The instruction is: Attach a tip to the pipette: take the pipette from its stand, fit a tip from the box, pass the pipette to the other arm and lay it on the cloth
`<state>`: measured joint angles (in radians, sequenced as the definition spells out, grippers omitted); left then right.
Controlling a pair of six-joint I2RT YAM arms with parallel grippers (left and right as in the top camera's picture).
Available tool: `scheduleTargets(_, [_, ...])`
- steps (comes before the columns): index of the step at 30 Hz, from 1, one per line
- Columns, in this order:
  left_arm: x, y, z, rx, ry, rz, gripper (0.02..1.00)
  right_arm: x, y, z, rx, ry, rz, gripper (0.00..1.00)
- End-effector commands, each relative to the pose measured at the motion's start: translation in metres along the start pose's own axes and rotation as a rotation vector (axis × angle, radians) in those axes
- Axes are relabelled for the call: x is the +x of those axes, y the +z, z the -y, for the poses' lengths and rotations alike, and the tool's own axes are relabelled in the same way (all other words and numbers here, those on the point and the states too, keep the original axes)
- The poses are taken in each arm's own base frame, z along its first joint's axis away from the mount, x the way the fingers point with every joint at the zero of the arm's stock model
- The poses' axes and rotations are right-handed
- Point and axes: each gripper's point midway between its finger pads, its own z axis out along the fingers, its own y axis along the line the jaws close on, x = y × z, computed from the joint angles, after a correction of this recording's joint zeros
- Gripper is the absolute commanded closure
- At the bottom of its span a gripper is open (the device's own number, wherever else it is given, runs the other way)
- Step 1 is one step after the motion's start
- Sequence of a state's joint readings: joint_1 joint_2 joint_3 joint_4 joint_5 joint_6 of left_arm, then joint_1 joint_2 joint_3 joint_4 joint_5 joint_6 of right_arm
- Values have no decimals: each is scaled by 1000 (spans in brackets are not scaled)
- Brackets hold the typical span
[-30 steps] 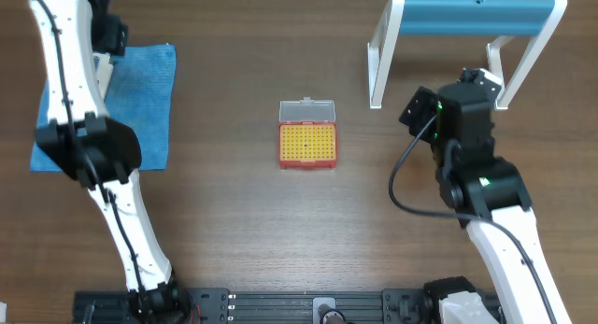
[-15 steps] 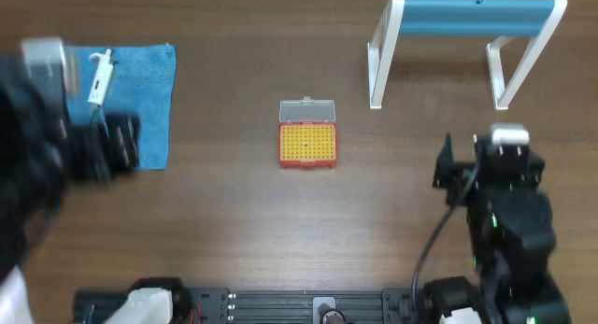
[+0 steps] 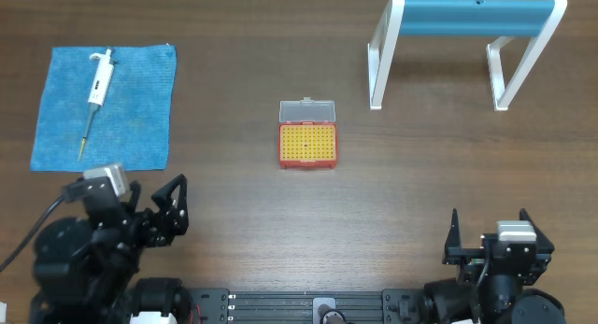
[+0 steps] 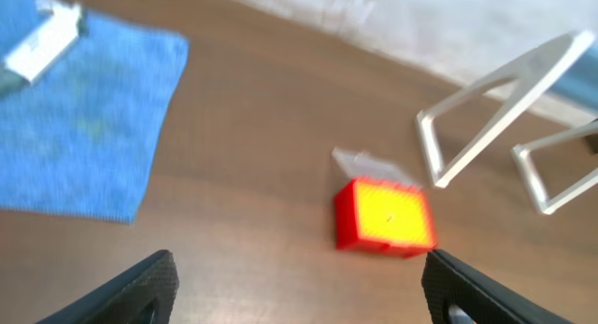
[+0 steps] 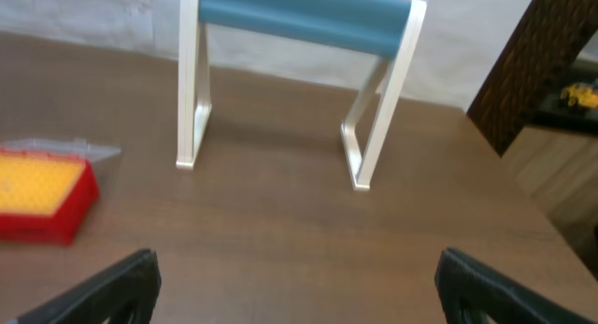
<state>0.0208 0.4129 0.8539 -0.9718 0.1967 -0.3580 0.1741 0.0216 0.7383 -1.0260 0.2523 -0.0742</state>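
Broad stretches of wooden table (image 3: 392, 184) are separating the pipette stand (image 3: 472, 16) at the far right, the blue cloth (image 3: 131, 119) at the far left and the central tip box (image 3: 306, 145). The white pipette (image 3: 97, 83), bearing a slender tip, is lying on the cloth inside its edges. The left gripper (image 4: 299, 255) and right gripper (image 5: 297, 254) are sitting near the bases, fingers spread wide, grasping nothing.

pipette (image 3: 96, 85) on cloth (image 3: 131, 119) — left of box (image 3: 307, 135)
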Motion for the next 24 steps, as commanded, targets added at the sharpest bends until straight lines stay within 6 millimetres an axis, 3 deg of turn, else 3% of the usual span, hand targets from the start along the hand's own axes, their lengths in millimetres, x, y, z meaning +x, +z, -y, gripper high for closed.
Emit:
scheduleTargets(1, [53,29,-23,-41,-42,-160,169,28,-1,-3,-16,-47,-118,49])
scheduleTargets(6, [98,50,-48,-108,-66,-279,169,29,-1,-3,-14,-48,-119,49])
scheduleTargets(7, [101,51,-58,-156,-61,-273,169,29,-1,-3,-14,-48,-119,49])
scheduleTargets(10, [105,52,-60,-145,-53,-230,169,29,-1,-3,-14,-48,-119,49])
scheduleTargets(12, [96,53,-60,-121,-34,-129,38,29,-1,-3,-14,-48,-119,49])
scheduleTargets(15, [80,60,-70,-140,-1,49,20,29,-1,-3,-14,-48,-119,49])
scheduleTargets(17, [91,71,-74,-116,3,68,23,29,-1,-3,-14,-48,-119,49])
scheduleTargets(19, [122,88,-89,-143,-7,-3,20,29,-1,-3,-14,-48,-119,49])
scheduleTargets(24, [125,92,-92,-149,-7,-1,20,29,-1,-3,-14,-48,-119,49])
